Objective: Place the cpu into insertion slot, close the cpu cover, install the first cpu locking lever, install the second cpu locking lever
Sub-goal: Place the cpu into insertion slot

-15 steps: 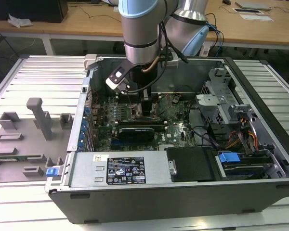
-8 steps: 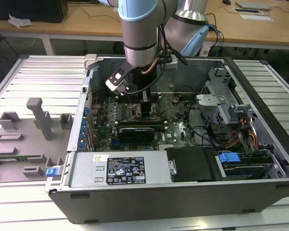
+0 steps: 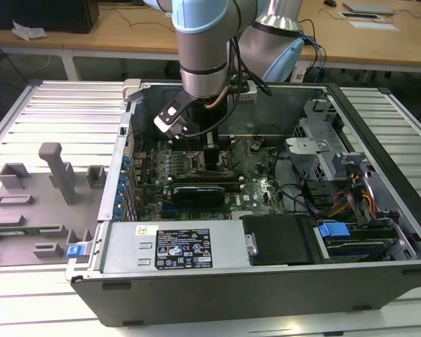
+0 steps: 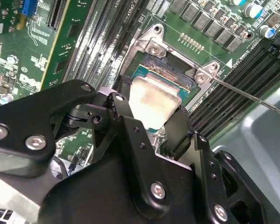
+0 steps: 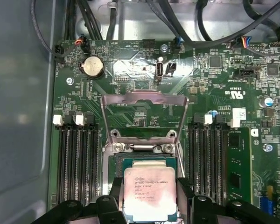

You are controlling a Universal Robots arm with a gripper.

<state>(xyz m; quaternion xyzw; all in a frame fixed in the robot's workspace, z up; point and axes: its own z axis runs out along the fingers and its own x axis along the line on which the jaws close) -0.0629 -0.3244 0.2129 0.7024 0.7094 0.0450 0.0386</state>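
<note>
**A:** What's on the exterior view's left?

**B:** Grey fixtures [image 3: 49, 175] on the table [image 3: 28, 105], just beside the open case [image 3: 266, 295].

**A:** And in the middle?

**B:** The arm [image 3: 203, 49] reaches down into the case, with the gripper [image 3: 210, 160] low over the green board [image 3: 256, 172].

**A:** What's the gripper doing?

**B:** It's pinching the cpu [image 5: 150, 192]. In both wrist views its black fingers [image 4: 119, 107] sit against two opposite edges of the chip, silver top up.

**A:** So where's the cpu?

**B:** Right over the slot [image 4: 151, 44], between the two banks of memory slots [image 5: 77, 158]. I can't tell whether it's touching the slot's floor.

**A:** And the cover?

**B:** It's open. The cover [image 5: 144, 96] stands up from one edge of the slot, and the board shows through its window. A thin lever [image 4: 252, 95] angles away from a slot corner, above the memory slots.

**A:** What's on the exterior view's right?

**B:** A drive cage [image 3: 323, 151] and a blue clip [image 3: 333, 229], both inside the case and well apart from the gripper.
</note>
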